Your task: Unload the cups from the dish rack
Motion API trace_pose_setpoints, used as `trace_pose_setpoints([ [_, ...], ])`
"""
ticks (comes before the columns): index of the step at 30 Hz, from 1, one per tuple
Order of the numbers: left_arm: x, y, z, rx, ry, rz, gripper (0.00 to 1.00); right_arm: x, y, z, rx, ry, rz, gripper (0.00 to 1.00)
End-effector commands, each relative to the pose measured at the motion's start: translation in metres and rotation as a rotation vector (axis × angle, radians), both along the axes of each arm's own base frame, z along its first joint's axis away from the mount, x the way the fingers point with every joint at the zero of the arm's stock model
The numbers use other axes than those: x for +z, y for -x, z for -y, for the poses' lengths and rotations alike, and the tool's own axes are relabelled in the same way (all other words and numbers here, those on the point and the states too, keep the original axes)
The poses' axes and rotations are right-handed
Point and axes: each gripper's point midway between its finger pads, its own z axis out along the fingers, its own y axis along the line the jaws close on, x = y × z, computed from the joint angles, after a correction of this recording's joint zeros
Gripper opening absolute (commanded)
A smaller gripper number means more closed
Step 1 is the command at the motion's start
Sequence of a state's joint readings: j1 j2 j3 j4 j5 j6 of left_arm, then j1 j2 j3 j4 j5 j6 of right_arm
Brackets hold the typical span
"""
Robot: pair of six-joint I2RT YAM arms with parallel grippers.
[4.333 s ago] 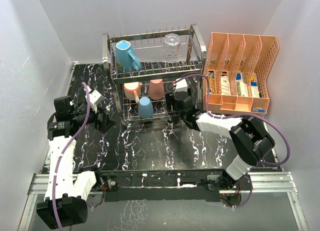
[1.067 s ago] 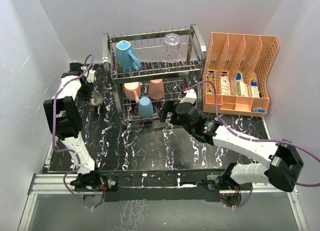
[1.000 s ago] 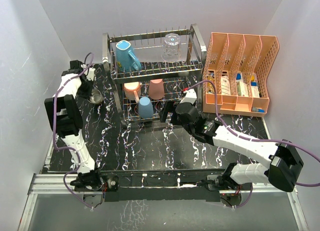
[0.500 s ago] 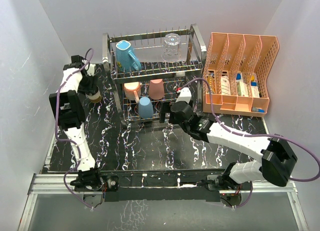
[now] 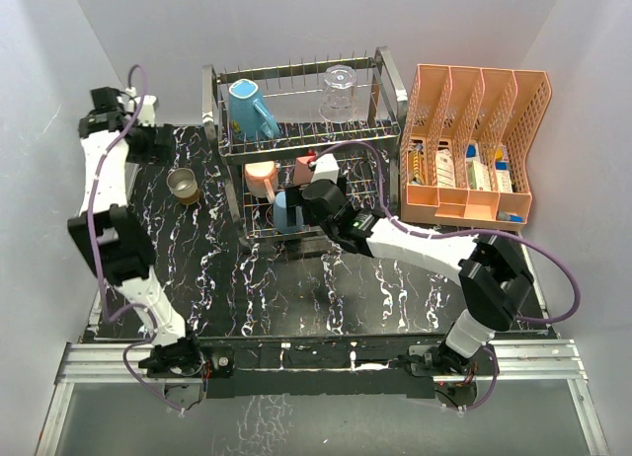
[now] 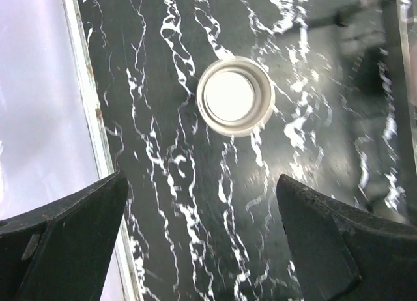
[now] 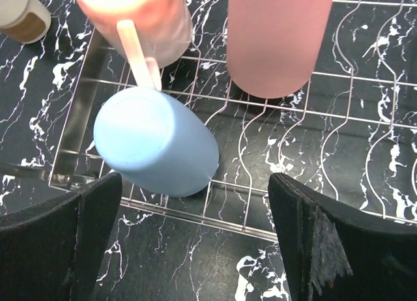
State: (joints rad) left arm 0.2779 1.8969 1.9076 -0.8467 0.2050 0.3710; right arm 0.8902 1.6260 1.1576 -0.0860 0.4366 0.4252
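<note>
The top edge of the right wrist view cuts off the pale pink mug (image 7: pixel 133 14) and the salmon-red tumbler (image 7: pixel 280 40), and its corner clips the tan cup (image 7: pixel 23 14). From above, the right arm (image 5: pixel 415 244) hides most of that tumbler and part of the light blue tumbler (image 5: pixel 284 211). The right side of the left wrist view is blurred. The orange organiser's (image 5: pixel 474 101) contents are too small to tell.

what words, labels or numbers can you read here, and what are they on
No text can be read in any view.
On the packets in the orange perforated plastic organiser: coloured markings, too small and blurred to read.
On the light blue tumbler and the tan metallic-lined cup: no print visible.
</note>
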Motion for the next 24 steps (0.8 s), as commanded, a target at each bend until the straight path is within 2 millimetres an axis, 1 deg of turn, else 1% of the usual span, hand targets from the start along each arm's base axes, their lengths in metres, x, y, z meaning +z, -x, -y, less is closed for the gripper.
trace_pose_setpoints([
  [1, 0.045, 0.063, 0.037, -0.121, 0.096, 0.071, 0.96, 0.029, -0.006, -0.017, 0.044, -0.057, 0.081, 0.98],
  [4, 0.038, 0.094, 0.053, -0.164, 0.126, 0.055, 0.97, 0.021, 0.000, -0.014, 0.044, -0.063, 0.067, 0.98],
  [5, 0.033, 0.104, 0.058, -0.173, 0.142, 0.040, 0.97, 0.017, 0.003, -0.014, 0.047, -0.062, 0.063, 0.98],
  [7, 0.029, 0.120, 0.069, -0.195, 0.177, 0.033, 0.97, 0.017, 0.005, -0.015, 0.057, -0.068, 0.071, 0.98],
  [10, 0.022, 0.143, 0.085, -0.235, 0.226, 0.014, 0.97, 0.018, 0.009, -0.023, 0.086, -0.060, 0.093, 0.98],
  [11, 0.017, 0.149, 0.089, -0.246, 0.244, 0.000, 0.97, 0.018, 0.008, -0.026, 0.092, -0.055, 0.100, 0.98],
  [13, 0.016, 0.161, 0.096, -0.264, 0.260, -0.003, 0.97, 0.016, 0.005, -0.033, 0.100, -0.044, 0.110, 0.98],
  [18, 0.010, 0.184, 0.108, -0.299, 0.290, -0.024, 0.97, 0.003, -0.010, -0.042, 0.070, 0.003, 0.118, 0.98],
  [19, 0.010, 0.187, 0.111, -0.310, 0.295, -0.024, 0.97, 0.006, -0.013, -0.043, 0.064, 0.004, 0.128, 0.98],
  [20, 0.010, 0.190, 0.113, -0.319, 0.298, -0.022, 0.97, -0.007, -0.016, -0.045, 0.060, 0.027, 0.117, 0.98],
  [24, 0.011, 0.200, 0.122, -0.366, 0.332, -0.023, 0.97, -0.018, -0.023, -0.047, 0.044, 0.054, 0.128, 0.98],
])
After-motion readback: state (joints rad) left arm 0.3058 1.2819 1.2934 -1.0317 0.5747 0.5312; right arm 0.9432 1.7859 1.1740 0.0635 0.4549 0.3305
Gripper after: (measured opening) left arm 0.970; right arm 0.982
